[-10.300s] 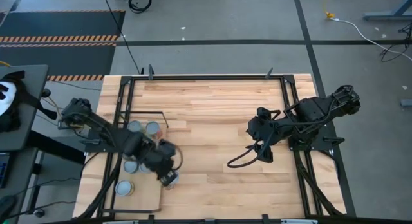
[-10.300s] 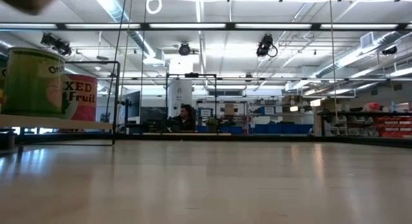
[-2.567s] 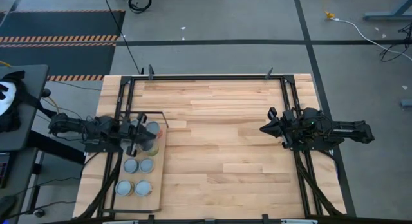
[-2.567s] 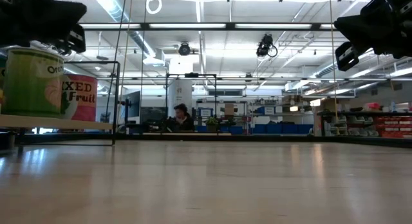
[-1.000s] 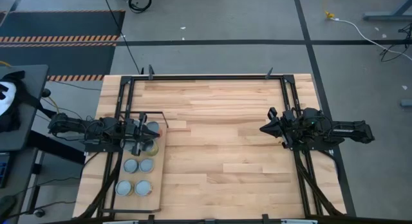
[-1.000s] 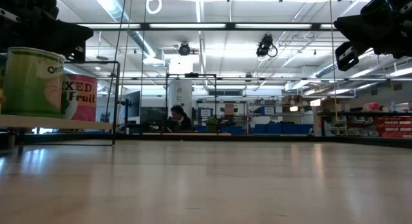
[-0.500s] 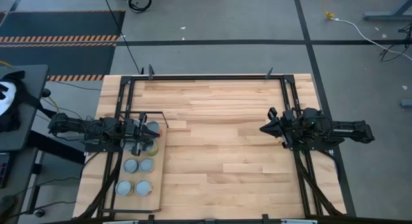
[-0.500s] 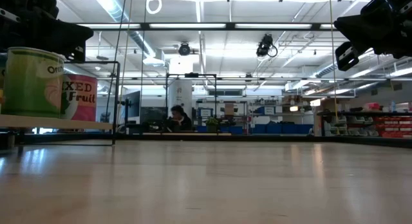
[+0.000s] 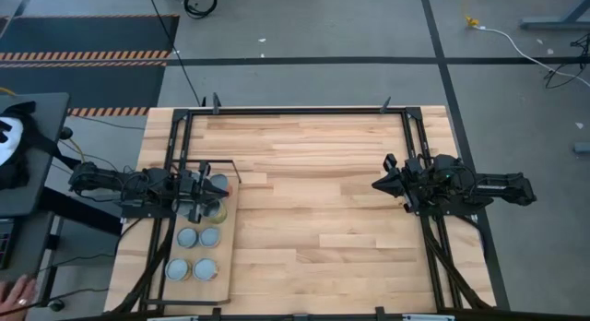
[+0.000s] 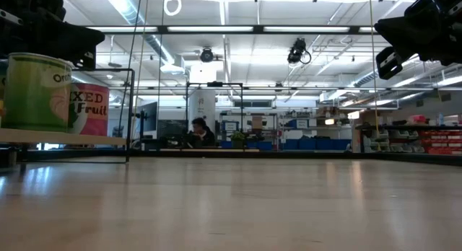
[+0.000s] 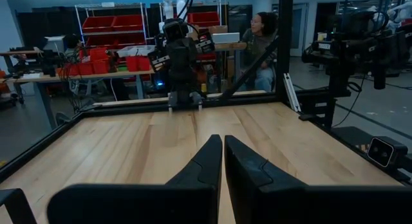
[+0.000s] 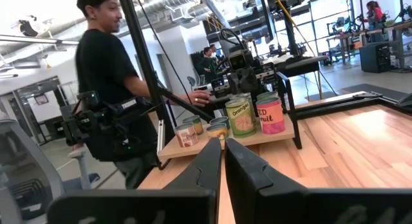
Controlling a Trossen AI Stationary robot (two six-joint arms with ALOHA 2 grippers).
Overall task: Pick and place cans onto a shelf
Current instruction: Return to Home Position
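Several cans with grey lids [image 9: 187, 236] stand upright on the shelf [image 9: 224, 266], a pale board in a black frame at the table's left side. The low view shows a green can [image 10: 36, 92] and a red can [image 10: 90, 109] on the board; the right wrist view shows the group [image 12: 241, 116]. My left gripper [image 9: 217, 190] hangs shut above the shelf's far end, with nothing between its fingers [image 11: 223, 147]. My right gripper [image 9: 376, 184] hangs shut over the table's right half, pointing at the shelf, with nothing between its fingers [image 12: 223, 150].
A black metal frame [image 9: 295, 110] runs along the table's far, left and right edges. Bare planks [image 9: 304, 219] lie between the two arms. A person [image 12: 109, 76] stands beyond the table's left side, with a hand [image 9: 13, 291] near its near left corner.
Both arms have moved; they and the cans are now still. A person's hand has come into the high view beyond the table's near left corner.
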